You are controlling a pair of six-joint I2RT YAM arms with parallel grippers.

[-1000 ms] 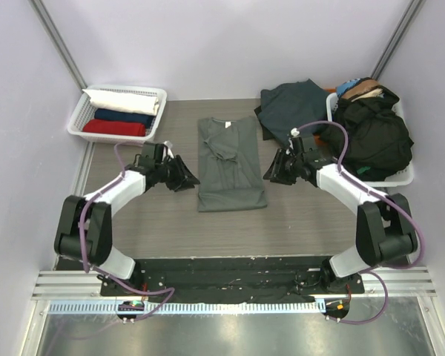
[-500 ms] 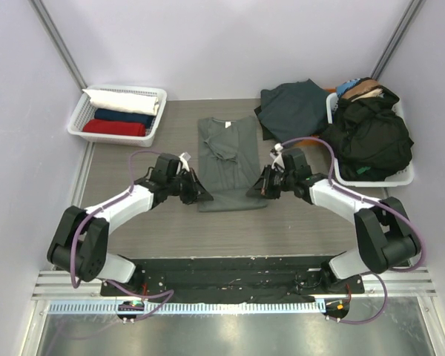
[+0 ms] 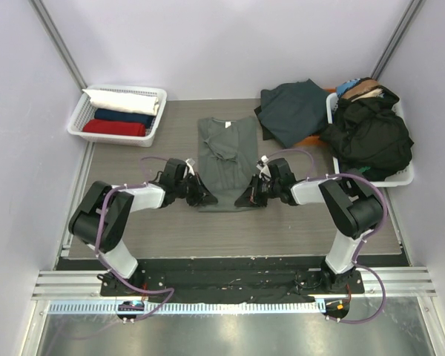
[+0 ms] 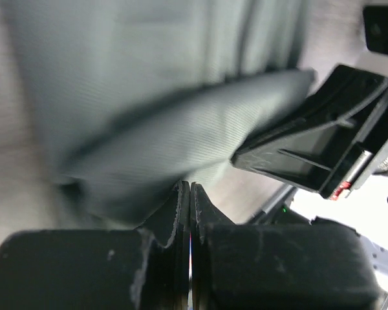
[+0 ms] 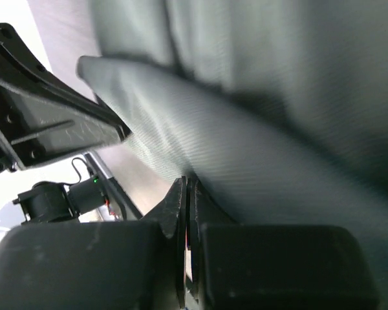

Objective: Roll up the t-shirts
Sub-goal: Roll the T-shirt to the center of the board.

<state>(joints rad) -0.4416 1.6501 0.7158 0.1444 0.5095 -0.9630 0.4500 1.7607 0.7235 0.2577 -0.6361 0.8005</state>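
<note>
The sage-grey t-shirt [image 3: 226, 152] lies flat at mid-table with its collar and label at the far end. My left gripper [image 3: 206, 199] is at the near left hem corner and my right gripper [image 3: 242, 200] at the near right hem corner. Both are low on the table and point inward. In the left wrist view the jaws [image 4: 190, 188] are shut on the hem, and a fold of the cloth [image 4: 181, 145] rises just beyond them. In the right wrist view the jaws [image 5: 186, 182] are also shut on the hem, under a raised fold [image 5: 258, 161].
A white basket [image 3: 76, 121] at the far left holds rolled white, navy and red shirts. A dark teal shirt [image 3: 293, 107] lies crumpled at the far right. Beside it a white basket [image 3: 402, 178] is heaped with black clothes [image 3: 371, 133].
Both grippers have swung inward and nearer, from beside the shirt to its near hem corners, and shut there. The hem edge now looks lifted into a fold.
</note>
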